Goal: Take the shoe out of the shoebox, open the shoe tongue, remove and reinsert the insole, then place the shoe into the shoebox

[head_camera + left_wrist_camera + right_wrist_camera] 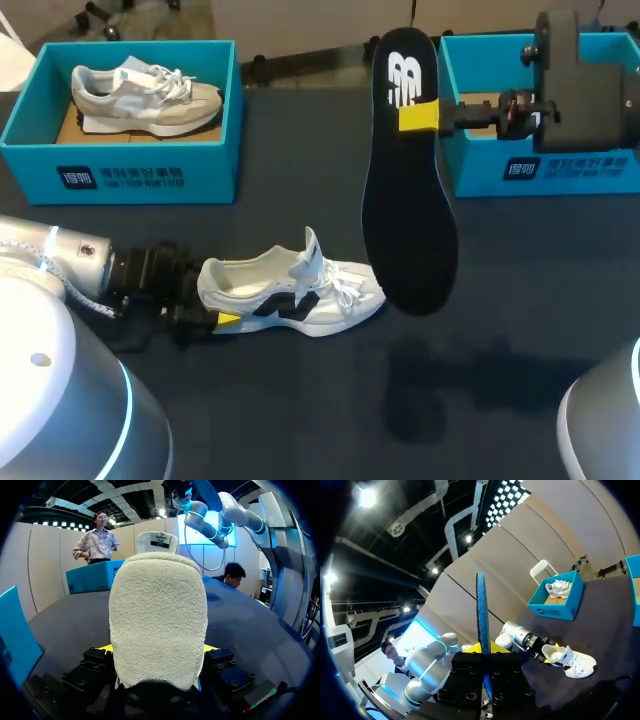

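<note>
A white shoe with black side marks [290, 290] lies on its sole on the dark table, toe to the right, tongue pulled up. My left gripper [222, 320] holds its heel from both sides. In the left wrist view the fuzzy heel [157, 620] fills the gap between the yellow fingertips [104, 648]. My right gripper [420, 116] is shut on a black insole [405, 190] that hangs upright in the air above and right of the shoe. In the right wrist view the insole [481, 605] shows edge-on between the fingers, with the shoe [572, 661] far below.
A teal shoebox [130, 170] at the back left holds a grey and white shoe [145, 95]. A second teal shoebox [560, 170] stands at the back right, behind my right arm. Bare dark table lies in front of the white shoe.
</note>
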You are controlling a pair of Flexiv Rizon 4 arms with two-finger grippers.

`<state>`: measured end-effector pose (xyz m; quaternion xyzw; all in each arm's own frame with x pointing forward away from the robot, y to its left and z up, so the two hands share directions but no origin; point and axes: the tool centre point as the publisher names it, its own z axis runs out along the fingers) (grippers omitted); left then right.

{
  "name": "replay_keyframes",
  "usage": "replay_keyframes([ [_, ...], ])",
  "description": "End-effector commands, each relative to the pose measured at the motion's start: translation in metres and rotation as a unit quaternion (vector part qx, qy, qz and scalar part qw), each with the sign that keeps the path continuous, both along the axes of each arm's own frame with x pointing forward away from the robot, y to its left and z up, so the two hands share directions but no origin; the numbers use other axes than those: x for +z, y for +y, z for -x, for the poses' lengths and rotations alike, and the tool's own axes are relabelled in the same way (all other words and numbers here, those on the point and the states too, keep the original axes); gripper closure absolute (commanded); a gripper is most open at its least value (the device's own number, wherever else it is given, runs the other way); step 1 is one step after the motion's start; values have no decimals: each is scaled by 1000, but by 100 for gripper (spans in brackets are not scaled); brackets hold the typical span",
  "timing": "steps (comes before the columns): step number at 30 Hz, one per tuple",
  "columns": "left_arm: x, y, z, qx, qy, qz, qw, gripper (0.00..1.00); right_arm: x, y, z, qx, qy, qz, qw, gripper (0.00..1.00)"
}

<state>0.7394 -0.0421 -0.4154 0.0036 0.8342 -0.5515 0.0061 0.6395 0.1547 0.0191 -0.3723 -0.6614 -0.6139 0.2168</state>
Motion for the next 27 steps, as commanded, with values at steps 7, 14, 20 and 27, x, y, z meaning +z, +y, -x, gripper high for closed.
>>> replay_keyframes([
  [7,0,-1,0,0,0,0,1000,100,-1,4,-2,-1,1,1,1000,100],
  [14,0,2,0,10,-3,-17,1000,0,-1,4,-2,-1,1,1,1000,100],
  [20,11,5,0,16,-11,-25,1000,0,-1,4,-2,-1,1,1,1000,100],
  [27,22,14,-3,1,-35,-77,996,0,-1,4,-2,-1,1,1,1000,100],
])
